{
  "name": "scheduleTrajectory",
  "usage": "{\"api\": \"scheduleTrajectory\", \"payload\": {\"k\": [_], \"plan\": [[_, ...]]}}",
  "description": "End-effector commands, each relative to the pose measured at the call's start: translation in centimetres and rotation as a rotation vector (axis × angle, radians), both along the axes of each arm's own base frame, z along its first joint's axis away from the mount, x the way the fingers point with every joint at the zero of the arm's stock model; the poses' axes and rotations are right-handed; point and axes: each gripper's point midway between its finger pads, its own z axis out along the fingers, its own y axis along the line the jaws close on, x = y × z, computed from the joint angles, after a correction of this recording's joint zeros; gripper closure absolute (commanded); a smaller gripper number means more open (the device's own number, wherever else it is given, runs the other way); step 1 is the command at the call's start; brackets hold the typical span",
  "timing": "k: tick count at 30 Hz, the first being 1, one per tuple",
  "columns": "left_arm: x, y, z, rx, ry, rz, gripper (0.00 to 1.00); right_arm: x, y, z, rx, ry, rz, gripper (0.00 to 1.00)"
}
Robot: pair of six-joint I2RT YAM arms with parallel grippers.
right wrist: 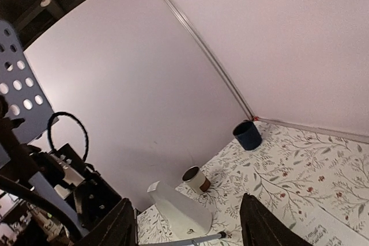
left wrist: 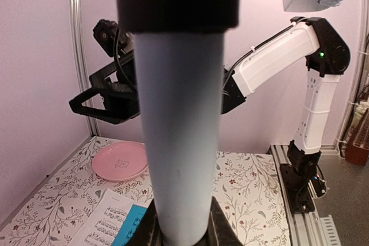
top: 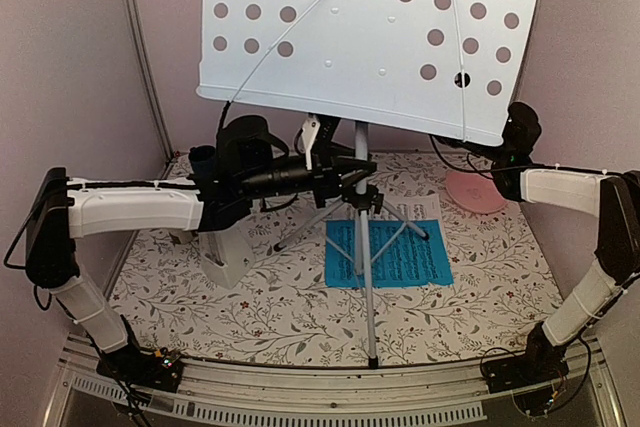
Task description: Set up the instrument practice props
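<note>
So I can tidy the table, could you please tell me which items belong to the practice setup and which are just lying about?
Belong to the job: music stand, blue music sheet, white music sheet, metronome.
Just lying about: pink plate, dark blue cup.

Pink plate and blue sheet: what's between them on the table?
The white music sheet lies between the blue sheet and pink plate, with a strip of floral cloth before the plate. Top external shows it; left wrist too.
</note>
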Motion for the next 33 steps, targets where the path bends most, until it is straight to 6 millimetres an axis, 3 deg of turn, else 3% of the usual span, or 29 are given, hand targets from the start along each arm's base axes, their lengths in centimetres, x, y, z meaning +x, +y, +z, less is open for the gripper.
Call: {"api": "scheduleTrajectory", "payload": {"k": [1, 7, 14, 21, 26, 33], "plan": [[2.0, 3.4, 7.5, -0.139, -0.199, 0.119, 1.0, 3.9, -2.9, -3.9, -0.112, 0.144, -0.249, 0.41], [2.4, 4.1, 8.4, -0.151, -0.22, 0.139, 1.0, 6.4, -3.4, -12.3, -0.355, 0.259, -0.345, 0.53], [3.0, 5.3, 9.7, -0.168, -0.243, 0.164, 1.0, 8.2, -1.8, -18.7, -0.508, 0.333, -0.333, 0.59], [3.1, 7.7, 11.3, -0.21, -0.277, 0.185, 1.0, 9.2, -0.8, -23.7, -0.627, 0.385, -0.33, 0.61], [2.4, 8.5, 12.3, -0.248, -0.303, 0.158, 1.0, 11.0, -0.7, -26.0, -0.685, 0.407, -0.347, 0.62], [2.8, 10.1, 13.2, -0.291, -0.326, 0.192, 1.0, 9.8, -0.3, -30.2, -0.781, 0.459, -0.291, 0.62]]}}
